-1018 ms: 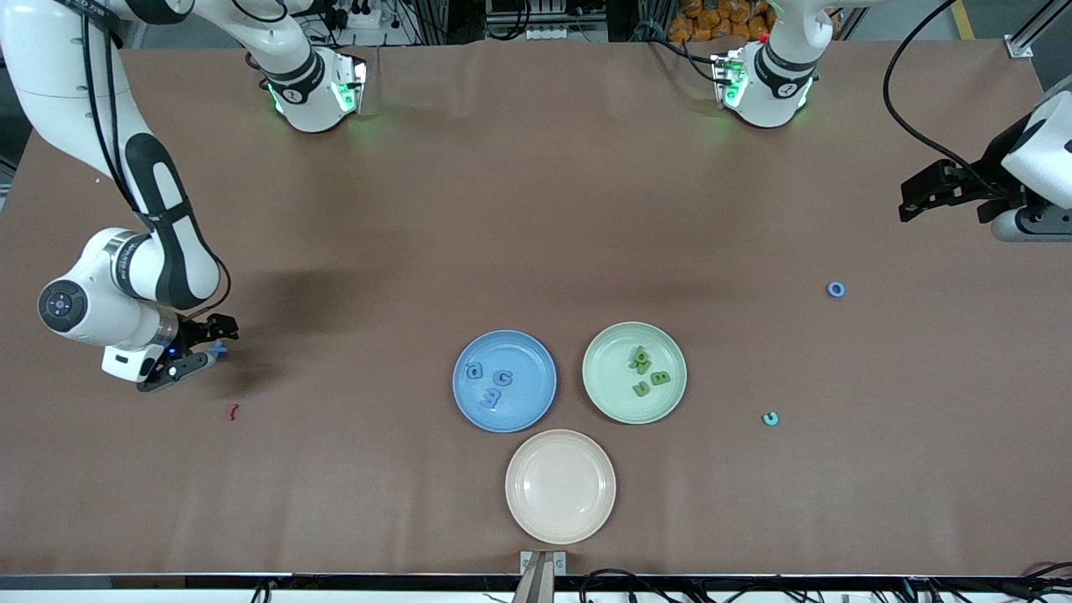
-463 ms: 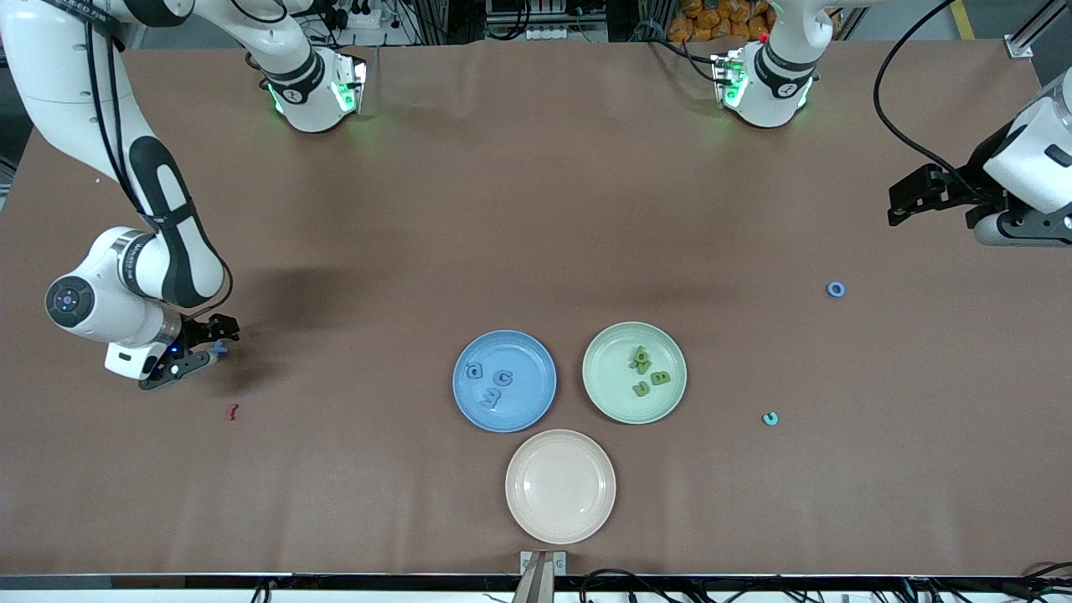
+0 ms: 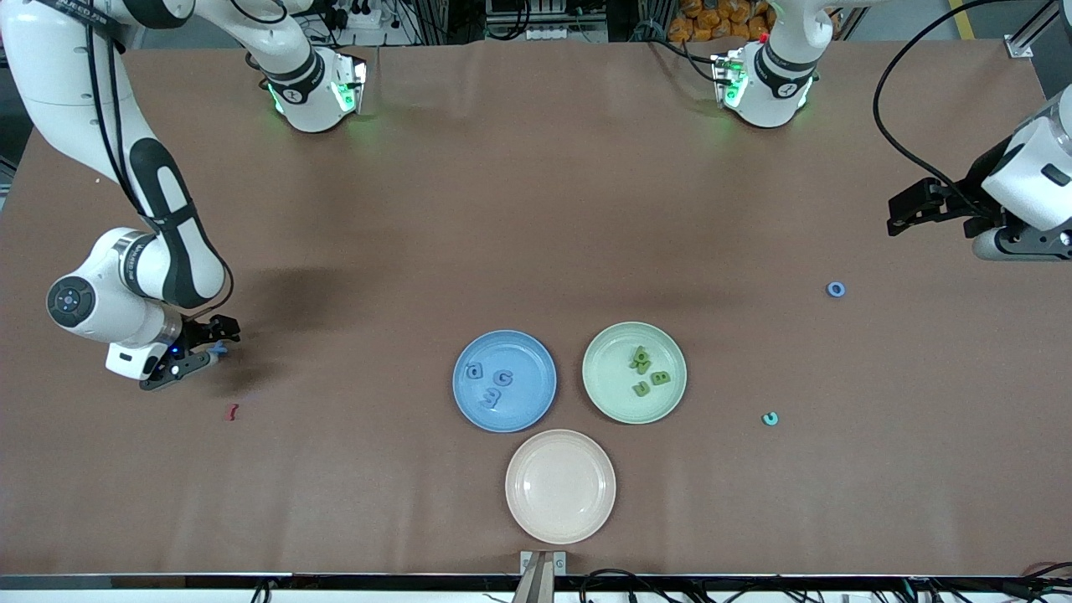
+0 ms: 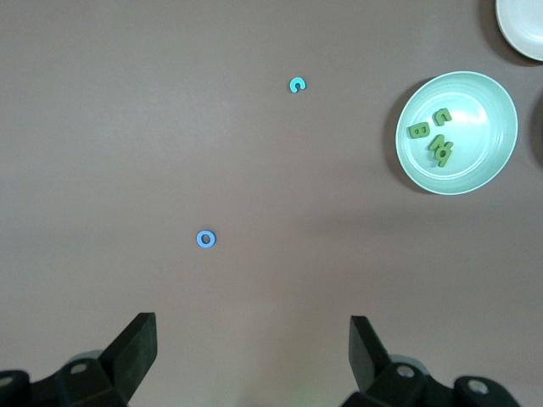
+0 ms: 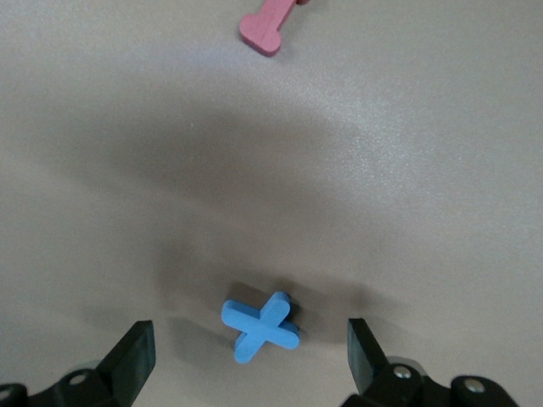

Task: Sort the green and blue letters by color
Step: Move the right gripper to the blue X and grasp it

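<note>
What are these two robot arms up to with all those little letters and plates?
They are sorting small foam letters by colour. Three blue letters lie in the blue plate and several green letters in the pale green plate. The right hand is open, low over a blue X on the table. The left hand, also open, hangs above a blue O.

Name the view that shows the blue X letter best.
The right wrist view: the blue X letter lies flat and whole between the open right gripper's fingers. The front view shows only a blue speck at that gripper; the left wrist view misses it.
</note>
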Tool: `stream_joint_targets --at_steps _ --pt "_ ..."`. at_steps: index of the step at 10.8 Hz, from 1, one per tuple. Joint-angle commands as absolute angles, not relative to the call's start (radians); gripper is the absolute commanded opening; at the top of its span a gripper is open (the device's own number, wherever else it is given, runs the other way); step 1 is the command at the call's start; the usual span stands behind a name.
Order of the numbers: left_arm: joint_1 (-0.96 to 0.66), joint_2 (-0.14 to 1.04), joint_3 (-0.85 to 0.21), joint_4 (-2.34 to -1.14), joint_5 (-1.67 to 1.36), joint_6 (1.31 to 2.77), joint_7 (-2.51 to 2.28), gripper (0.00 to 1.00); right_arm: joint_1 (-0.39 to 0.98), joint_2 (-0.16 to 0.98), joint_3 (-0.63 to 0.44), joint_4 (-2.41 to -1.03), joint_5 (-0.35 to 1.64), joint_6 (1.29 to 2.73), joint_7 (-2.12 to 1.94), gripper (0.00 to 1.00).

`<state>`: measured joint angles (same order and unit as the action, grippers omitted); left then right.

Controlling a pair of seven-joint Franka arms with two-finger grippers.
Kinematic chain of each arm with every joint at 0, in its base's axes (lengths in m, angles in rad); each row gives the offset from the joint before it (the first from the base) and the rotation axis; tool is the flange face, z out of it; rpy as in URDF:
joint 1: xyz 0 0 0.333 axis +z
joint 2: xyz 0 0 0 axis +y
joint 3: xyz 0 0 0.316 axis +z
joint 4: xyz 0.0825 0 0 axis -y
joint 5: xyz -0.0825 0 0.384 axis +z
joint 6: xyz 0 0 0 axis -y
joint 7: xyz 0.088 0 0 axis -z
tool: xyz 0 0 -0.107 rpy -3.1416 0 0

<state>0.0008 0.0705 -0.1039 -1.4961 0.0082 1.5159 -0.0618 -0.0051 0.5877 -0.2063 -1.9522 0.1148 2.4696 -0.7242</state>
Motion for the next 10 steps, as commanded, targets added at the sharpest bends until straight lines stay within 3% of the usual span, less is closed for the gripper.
stream_joint_targets --at_steps 1,4,5,6,10 --pt "0.006 0.075 -0.106 -1.493 0.0 1.525 -0.04 1.0 -0.021 0.601 -0.189 -1.951 0.143 2.497 -0.749 1.0" --pt "0.008 0.086 -0.104 -1.493 -0.003 1.528 -0.04 1.0 -0.021 0.603 -0.187 -1.951 0.143 2.5 -0.749 1.0" --pt "0.009 0.086 -0.104 -1.493 -0.003 1.528 -0.041 1.0 -0.023 0.603 -0.189 -1.951 0.143 2.5 -0.75 0.62" --pt "0.009 0.086 -0.104 -1.493 -0.003 1.528 -0.04 1.0 -0.023 0.603 -0.187 -1.951 0.143 2.5 -0.752 0.01" --pt "0.009 0.086 -0.104 -1.493 -0.002 1.528 -0.04 1.0 -0.029 0.603 -0.189 -1.95 0.211 2.499 -0.851 0.0"
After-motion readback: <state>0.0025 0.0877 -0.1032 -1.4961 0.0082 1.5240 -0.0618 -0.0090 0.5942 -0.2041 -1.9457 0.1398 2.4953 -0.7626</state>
